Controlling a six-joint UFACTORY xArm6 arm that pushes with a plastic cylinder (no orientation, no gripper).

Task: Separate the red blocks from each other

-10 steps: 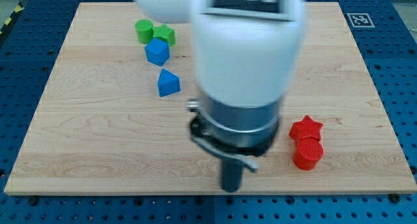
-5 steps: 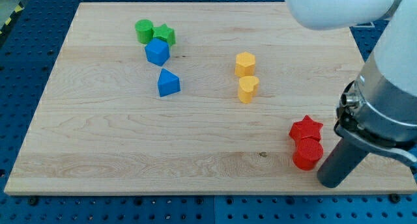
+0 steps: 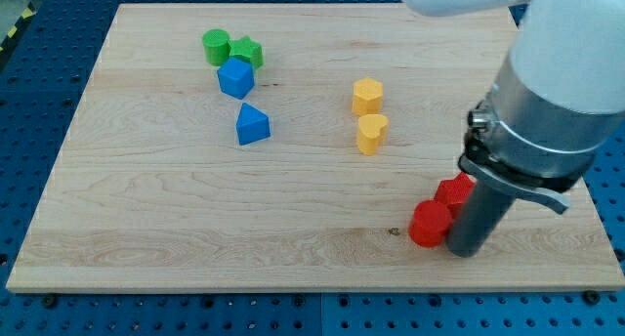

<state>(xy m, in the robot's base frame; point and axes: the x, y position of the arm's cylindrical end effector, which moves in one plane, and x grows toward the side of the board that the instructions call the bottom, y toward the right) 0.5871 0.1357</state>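
**Observer:** Where are you on the bench (image 3: 146, 229)?

**Operator:** My tip (image 3: 462, 250) is low on the view's right, touching the red cylinder (image 3: 429, 224) from its right side. I'm there to shove it leftward, away from the red star (image 3: 452, 191), which sits just above, partly behind my rod.

**Observer:** Pincer apart or together?

**Operator:** There's none, only the rod. The reds look close, probably touching.

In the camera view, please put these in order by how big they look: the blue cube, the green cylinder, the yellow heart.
1. Blue cube, largest.
2. Green cylinder and yellow heart: they look nearly alike, and the heart lies nearer the view's bottom, so I do not rank them.
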